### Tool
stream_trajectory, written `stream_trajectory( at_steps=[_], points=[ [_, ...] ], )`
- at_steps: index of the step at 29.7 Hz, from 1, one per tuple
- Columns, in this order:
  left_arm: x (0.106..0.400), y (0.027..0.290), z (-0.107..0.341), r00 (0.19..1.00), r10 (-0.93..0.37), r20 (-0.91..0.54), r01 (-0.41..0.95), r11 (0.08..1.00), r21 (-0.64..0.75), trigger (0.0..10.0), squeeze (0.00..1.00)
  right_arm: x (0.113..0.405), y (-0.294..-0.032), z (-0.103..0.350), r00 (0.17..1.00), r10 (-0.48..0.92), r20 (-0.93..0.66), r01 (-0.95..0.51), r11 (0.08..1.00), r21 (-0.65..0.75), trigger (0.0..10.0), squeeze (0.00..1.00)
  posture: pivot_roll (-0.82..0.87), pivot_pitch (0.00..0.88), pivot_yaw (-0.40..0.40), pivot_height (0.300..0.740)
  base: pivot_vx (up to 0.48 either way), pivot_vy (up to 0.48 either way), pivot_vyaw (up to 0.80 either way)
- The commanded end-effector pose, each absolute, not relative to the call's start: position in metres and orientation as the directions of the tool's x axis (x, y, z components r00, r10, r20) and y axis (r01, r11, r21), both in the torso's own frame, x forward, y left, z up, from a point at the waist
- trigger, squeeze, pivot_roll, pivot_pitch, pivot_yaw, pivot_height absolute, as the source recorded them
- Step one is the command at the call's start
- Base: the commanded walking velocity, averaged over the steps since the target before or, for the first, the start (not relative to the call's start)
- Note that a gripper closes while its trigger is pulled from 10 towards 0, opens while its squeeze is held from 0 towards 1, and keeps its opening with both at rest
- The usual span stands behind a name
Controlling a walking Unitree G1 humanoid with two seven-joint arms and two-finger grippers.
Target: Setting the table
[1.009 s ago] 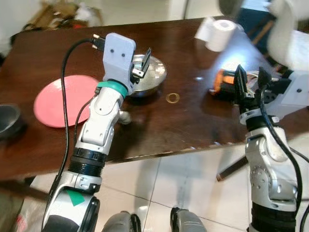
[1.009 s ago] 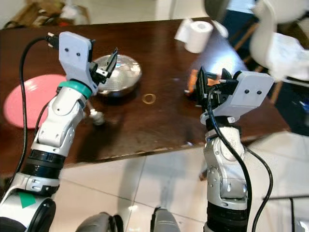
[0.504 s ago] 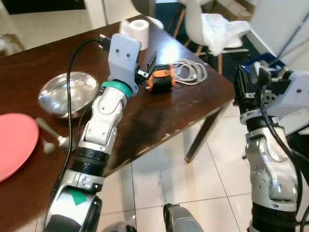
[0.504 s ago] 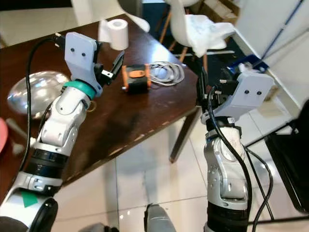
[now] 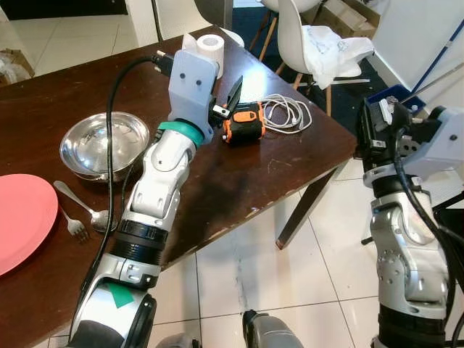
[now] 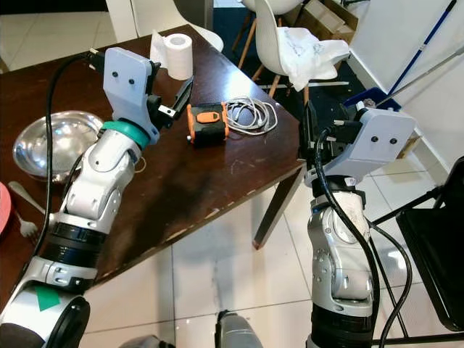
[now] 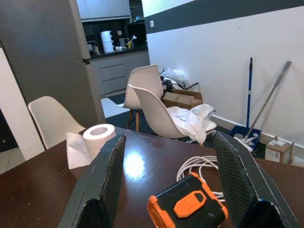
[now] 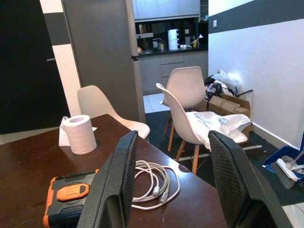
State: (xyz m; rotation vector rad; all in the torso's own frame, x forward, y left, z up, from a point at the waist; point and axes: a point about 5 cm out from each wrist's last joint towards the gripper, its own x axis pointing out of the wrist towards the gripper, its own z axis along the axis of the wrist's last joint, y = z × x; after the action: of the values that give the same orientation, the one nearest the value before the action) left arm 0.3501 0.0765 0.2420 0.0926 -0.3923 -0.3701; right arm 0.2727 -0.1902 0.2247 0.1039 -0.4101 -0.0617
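On the dark wooden table [image 5: 217, 181] a pink plate [image 5: 22, 217] lies at the left edge of the view. A fork [image 5: 74, 225] and a spoon [image 5: 83, 206] lie beside it, and a steel bowl [image 5: 104, 143] stands behind them. My left gripper [image 5: 221, 101] hangs open and empty above the table's middle, pointing at an orange and black device [image 7: 187, 209]. My right gripper [image 5: 373, 123] is open and empty too, held off the table's right side over the floor. Its wrist view looks across the table corner between the fingers [image 8: 116, 185].
A coiled white cable [image 5: 286, 112] lies next to the device, and a toilet roll [image 5: 210, 47] stands at the table's far edge. White chairs [image 5: 304, 43], one draped with a white bag, stand behind the table. A broom [image 6: 435, 36] leans at the right wall over the tiled floor [image 5: 254, 268].
The camera has swung right: plate and bowl slid to the left of the view, and the table's right corner, cable and chairs came in. Both arms hold the same pose.
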Motion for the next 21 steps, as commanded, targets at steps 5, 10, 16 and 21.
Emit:
stream_trajectory(
  at_steps=[5, 10, 16, 21],
  points=[
    [0.3508, 0.0782, 0.2353, 0.87, -0.366, 0.33, 0.33, 0.93, 0.161, 10.0, 0.0, 0.2711, -0.1907, 0.2251, 0.915, -0.08, 0.396, 0.042, 0.994, 0.104, 10.0, 0.0, -0.01, 0.0, 0.062, 0.74, 0.0, 0.0, 0.0],
    [0.3509, 0.0781, 0.2349, 0.871, -0.365, 0.33, 0.329, 0.931, 0.161, 10.0, 0.0, 0.271, -0.1883, 0.2263, 0.912, -0.053, 0.406, 0.018, 0.996, 0.091, 10.0, 0.0, -0.01, 0.0, 0.063, 0.74, 0.0, 0.0, 0.77],
    [0.3509, 0.0781, 0.2346, 0.871, -0.365, 0.329, 0.329, 0.93, 0.162, 10.0, 0.0, 0.2706, -0.1879, 0.2265, 0.911, -0.049, 0.409, 0.014, 0.996, 0.088, 10.0, 0.0, -0.01, 0.0, 0.063, 0.74, 0.0, 0.0, 0.77],
    [0.3509, 0.078, 0.2341, 0.871, -0.366, 0.328, 0.329, 0.93, 0.163, 10.0, 0.0, 0.2703, -0.1876, 0.2264, 0.911, -0.046, 0.41, 0.012, 0.996, 0.086, 10.0, 0.0, -0.01, 0.0, 0.063, 0.74, 0.0, 0.0, 0.77]
  ],
)
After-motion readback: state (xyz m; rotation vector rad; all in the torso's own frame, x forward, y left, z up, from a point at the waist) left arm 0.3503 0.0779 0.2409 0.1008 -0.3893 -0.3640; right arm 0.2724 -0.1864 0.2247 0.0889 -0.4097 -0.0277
